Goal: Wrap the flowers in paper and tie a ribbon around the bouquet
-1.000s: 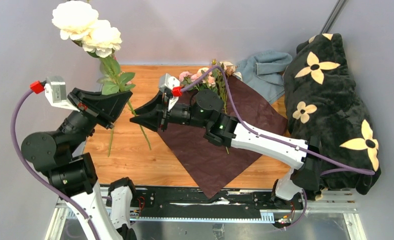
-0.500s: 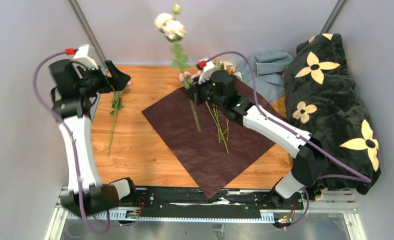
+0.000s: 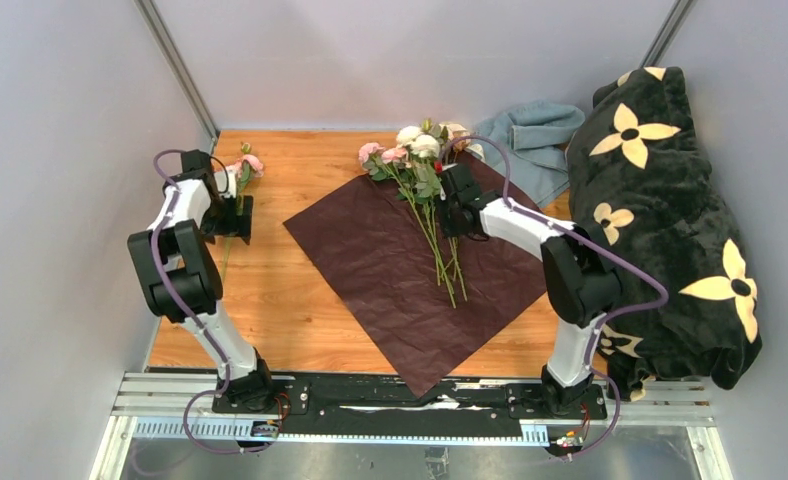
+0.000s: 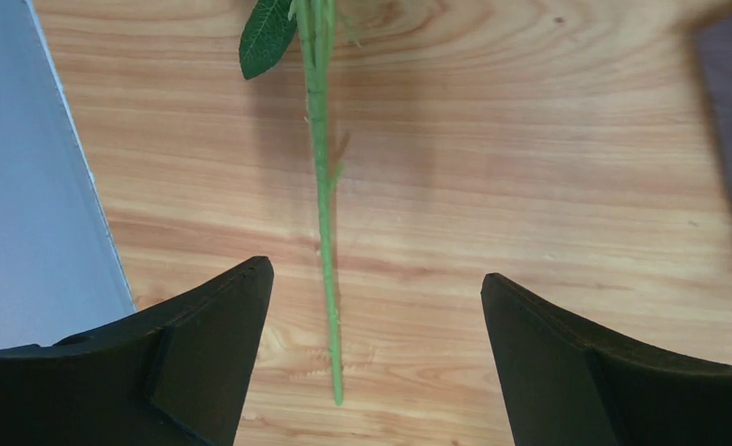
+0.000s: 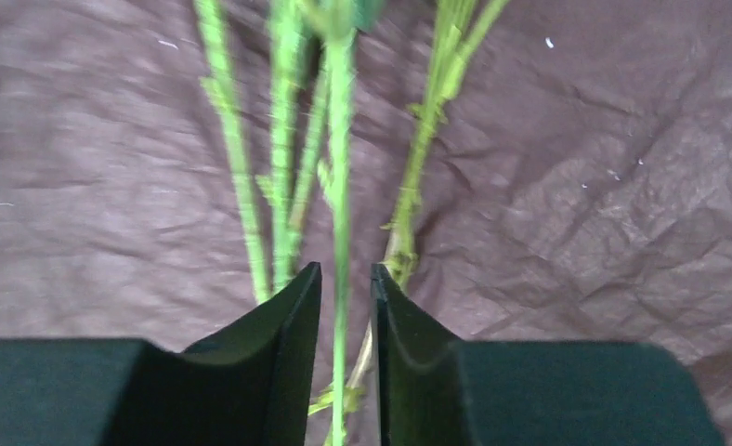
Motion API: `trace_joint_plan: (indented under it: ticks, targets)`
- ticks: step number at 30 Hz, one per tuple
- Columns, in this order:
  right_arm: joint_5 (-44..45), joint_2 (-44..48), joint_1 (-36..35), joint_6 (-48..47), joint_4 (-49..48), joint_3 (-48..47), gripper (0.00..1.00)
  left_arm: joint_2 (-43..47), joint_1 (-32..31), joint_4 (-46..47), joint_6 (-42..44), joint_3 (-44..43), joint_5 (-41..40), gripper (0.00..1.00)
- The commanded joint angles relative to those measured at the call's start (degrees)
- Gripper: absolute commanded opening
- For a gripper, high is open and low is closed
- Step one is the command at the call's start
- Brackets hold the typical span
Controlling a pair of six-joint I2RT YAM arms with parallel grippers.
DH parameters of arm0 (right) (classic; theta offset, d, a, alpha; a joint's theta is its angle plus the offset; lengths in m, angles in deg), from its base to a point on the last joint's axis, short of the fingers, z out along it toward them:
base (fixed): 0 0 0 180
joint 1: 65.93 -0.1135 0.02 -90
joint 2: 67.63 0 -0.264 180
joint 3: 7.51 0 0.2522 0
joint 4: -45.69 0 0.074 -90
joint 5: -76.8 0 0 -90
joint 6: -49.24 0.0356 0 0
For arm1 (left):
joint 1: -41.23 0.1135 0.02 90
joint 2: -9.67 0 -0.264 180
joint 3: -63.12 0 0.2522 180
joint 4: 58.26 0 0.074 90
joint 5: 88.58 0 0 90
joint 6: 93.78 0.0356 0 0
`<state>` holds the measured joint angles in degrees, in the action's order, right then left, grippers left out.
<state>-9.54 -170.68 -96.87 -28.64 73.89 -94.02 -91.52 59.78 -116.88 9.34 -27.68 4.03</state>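
Flower stem lies between left tool's wide-spread fingers — touching neither.

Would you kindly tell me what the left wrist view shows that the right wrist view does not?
Left wrist only: the wooden table, with one flower stem lying on it between the jaws of the wide-open left gripper. Right wrist only: several stems on the dark red paper, and the right gripper barely open with one stem in the gap. Both: green stems and black jaws.
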Motion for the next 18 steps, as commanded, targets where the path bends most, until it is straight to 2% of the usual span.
trace_joint_plan:
  ticks: [1, 3, 4, 6, 8, 10, 11, 12, 14, 18]
  targets:
    - [2.46, -3.2, 1.32, -2.09, 6.27, -4.42, 0.42, -6.51, -0.46, 1.19, 1.46, -2.52, -5.98, 0.9]
    - [3.57, -3.46, 1.32, -3.39, 10.14, -6.88, 0.51, -9.98, -1.11, 1.35, 0.74, -4.07, -6.63, 0.85]
    - [4.04, -2.77, 1.32, -3.95, 11.22, -7.25, 0.53, -11.25, -1.42, 1.4, 0.56, -4.52, -6.46, 0.82]
    - [4.44, -0.41, 1.44, -4.51, 12.04, -6.97, 0.55, -13.67, -2.01, 1.3, 0.03, -5.62, -6.14, 0.72]
    - [4.19, 2.8, 1.78, -4.85, 12.13, -5.99, 0.56, -15.69, -2.69, 1.19, 0.04, -5.94, -6.08, 0.54]
    - [4.32, 5.07, 2.28, -5.16, 12.43, -4.99, 0.56, -16.82, -2.72, 0.95, 0.03, -5.95, -5.17, 0.27]
    - [4.82, 5.93, 2.68, -5.22, 12.73, -4.49, 0.56, -16.86, -2.73, 0.85, -0.02, -5.9, -4.96, 0.1]
    - [4.96, 6.74, 3.02, -5.2, 13.11, -3.87, 0.56, -16.17, -2.6, 0.83, -0.27, -5.85, -4.8, 0.0]
    - [4.6, 8.16, 3.82, -5.11, 13.25, -2.49, 0.56, -13.56, -1.93, 0.83, -1.69, -5.96, -3.13, 0.0]
    - [0.39, 10.51, 4.2, -5.52, 12.72, -0.77, 0.56, -3.28, -0.92, 0.22, -4.98, -7.0, 12.12, 0.0]
